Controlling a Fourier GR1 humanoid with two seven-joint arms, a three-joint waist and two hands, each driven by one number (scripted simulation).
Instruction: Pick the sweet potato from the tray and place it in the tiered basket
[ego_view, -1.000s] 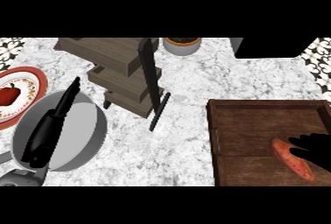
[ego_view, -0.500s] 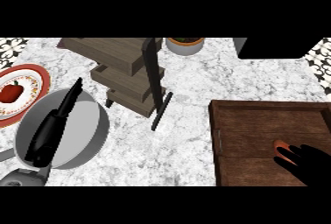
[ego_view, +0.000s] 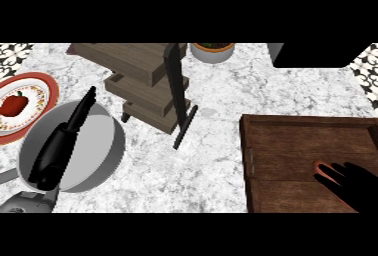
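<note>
On the wooden tray (ego_view: 295, 145) at the right of the marble tabletop (ego_view: 221, 85), the right robot hand (ego_view: 353, 186) lies over the sweet potato (ego_view: 322, 169), of which we see only a small orange-red end beside the fingertips (ego_view: 330, 176). We judge the pick-up to be the step in hand: the fingers spread flat over the vegetable rather than curling round it, so we read the robot hand as open and holding nothing yet. The next move, in our view, calls for the fingers and thumb to close round the sweet potato, then a lift clear of the tray's rim and a carry left across the tabletop to the tiered basket (ego_view: 144, 80) (its wooden shelves stand well apart from the tray, behind a dark upright post). The left robot hand (ego_view: 59, 145) rests with straight fingers over a grey bowl (ego_view: 103, 150) at the left, near a plate (ego_view: 40, 95) bearing a red fruit.
</note>
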